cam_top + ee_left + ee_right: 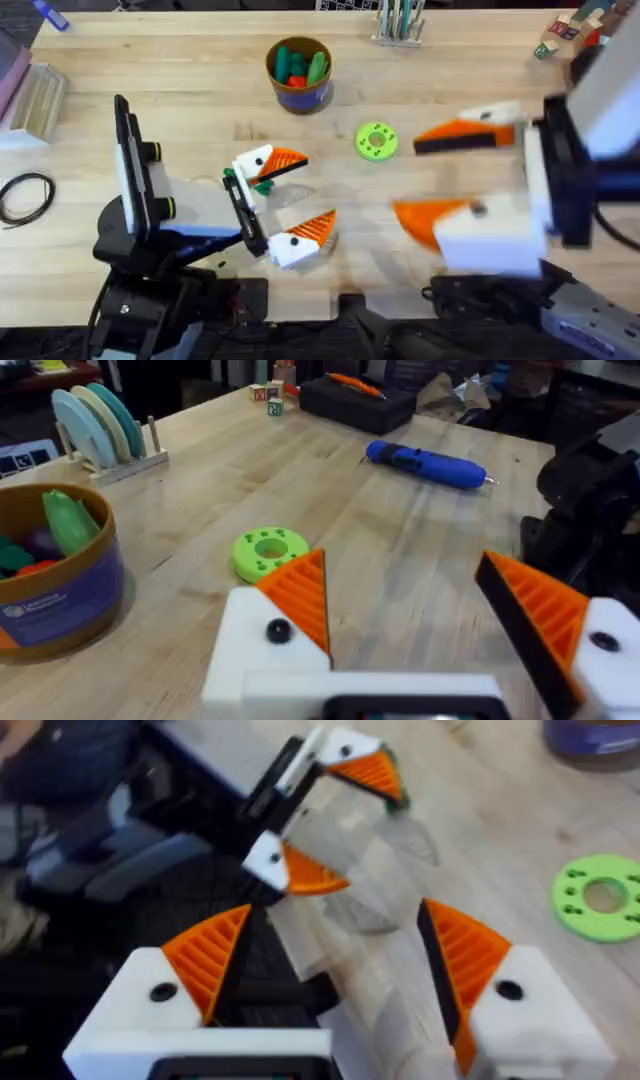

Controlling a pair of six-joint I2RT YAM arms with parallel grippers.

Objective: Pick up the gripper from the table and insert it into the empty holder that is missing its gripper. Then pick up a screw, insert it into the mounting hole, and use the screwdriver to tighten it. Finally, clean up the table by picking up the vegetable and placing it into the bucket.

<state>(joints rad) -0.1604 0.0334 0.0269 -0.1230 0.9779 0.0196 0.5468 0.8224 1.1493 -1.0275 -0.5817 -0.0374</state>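
Overhead view: the left gripper [285, 200] sits low over the middle of the table [200, 90], its two white fingers spread apart, each carrying an orange ribbed tip, with nothing between them. A small green piece [262, 186] lies just beside its upper finger; what it is cannot be told. The right gripper [455, 175] hangs high and close under the camera at the right side, its jaws wide apart and empty, both fingers fitted with orange pads. Between the two grippers lies the flat green disc [376, 141], bare tabletop around it. The bucket [299, 73] stands farther back, behind the left gripper, and holds green and orange toy vegetables. A coiled black cable [25, 195] lies at the left edge, a clear rack [400, 22] stands at the far edge, and coloured blocks [565, 30] sit in the far right corner. In the left wrist view, the screwdriver [428, 464] lies on its side well beyond the green disc, apart from everything else, with a black tray [355, 400] behind it and a dish rack with pale plates [100, 425] at the far side. In the right wrist view, the left gripper shows ahead, tips parted, near the table's front edge.
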